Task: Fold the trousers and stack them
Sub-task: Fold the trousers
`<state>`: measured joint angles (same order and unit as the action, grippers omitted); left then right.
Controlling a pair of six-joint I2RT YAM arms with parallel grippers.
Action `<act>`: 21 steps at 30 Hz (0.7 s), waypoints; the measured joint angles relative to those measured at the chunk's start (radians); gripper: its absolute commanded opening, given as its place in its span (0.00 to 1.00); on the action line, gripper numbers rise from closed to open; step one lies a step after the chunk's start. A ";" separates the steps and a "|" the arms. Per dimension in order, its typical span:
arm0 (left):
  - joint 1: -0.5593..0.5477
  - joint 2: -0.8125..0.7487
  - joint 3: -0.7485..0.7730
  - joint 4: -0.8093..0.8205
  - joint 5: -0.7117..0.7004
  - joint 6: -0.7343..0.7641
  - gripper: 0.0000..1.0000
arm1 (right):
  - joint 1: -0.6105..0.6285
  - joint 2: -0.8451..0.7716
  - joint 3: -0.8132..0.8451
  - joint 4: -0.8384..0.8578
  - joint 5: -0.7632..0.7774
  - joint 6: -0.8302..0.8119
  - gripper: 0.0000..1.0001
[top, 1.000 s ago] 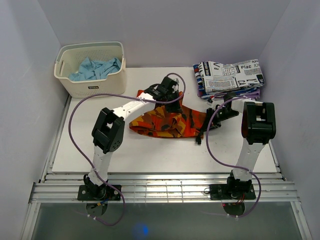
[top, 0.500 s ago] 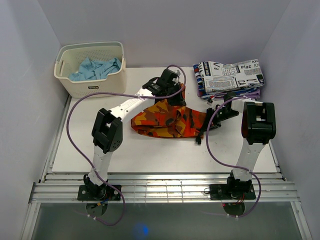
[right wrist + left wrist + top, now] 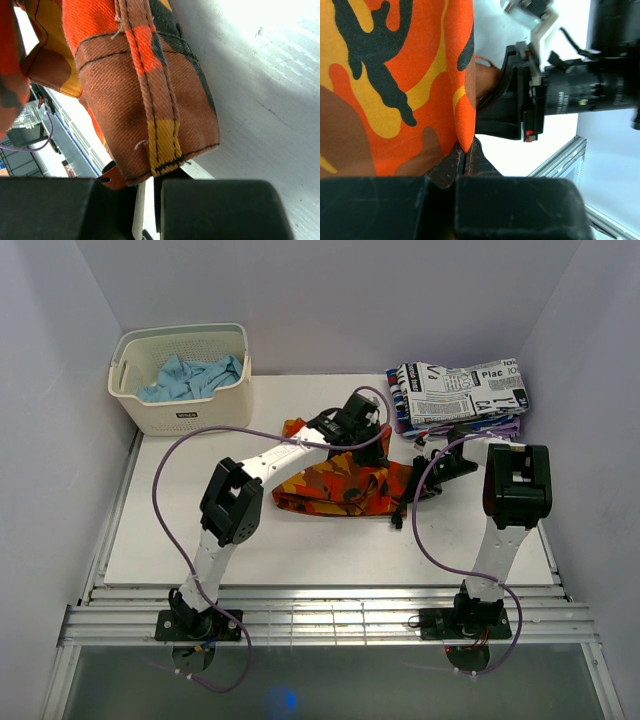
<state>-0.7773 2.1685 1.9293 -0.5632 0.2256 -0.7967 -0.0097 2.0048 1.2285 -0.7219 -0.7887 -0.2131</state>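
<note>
The trousers [image 3: 335,483] lie partly folded on the table [image 3: 200,540], just in front and to the left of the stack of folded clothes [image 3: 460,390], bunched into a rough wedge with one layer lifted over another.

The left hand [image 3: 362,435] is closed on a raised edge of the trousers on the side nearest the stack; its wrist view shows the cloth edge pinched between the shut fingers. The right hand [image 3: 398,513] is also closed. It pinches the stitched hem [image 3: 160,145] at the end of the trousers that points toward the stack, low against the table.

The fabric is a woven twill with a visible diagonal rib, printed in orange, red, yellow and dark brown blotches. The hem is doubled and sewn with two rows of thread, with a few loose ends.

By my judgement the cloth is light, limp and not slippery. It will drape and sag between the two holds, and loose layers may slide out of line. The thick hems and seams look like the best places to hold it, since a single layer could wrinkle or pull free.

To the far left of the stack stands a pale perforated plastic basket [image 3: 180,335] holding a crumpled light blue cloth [image 3: 190,378].
</note>
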 measured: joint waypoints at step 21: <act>-0.056 0.135 0.050 0.081 -0.054 -0.061 0.00 | 0.027 -0.015 -0.014 0.000 -0.001 -0.001 0.08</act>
<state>-0.8337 2.3035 1.9797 -0.4820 0.1719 -0.8577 0.0170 1.9896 1.2144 -0.7223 -0.7898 -0.2138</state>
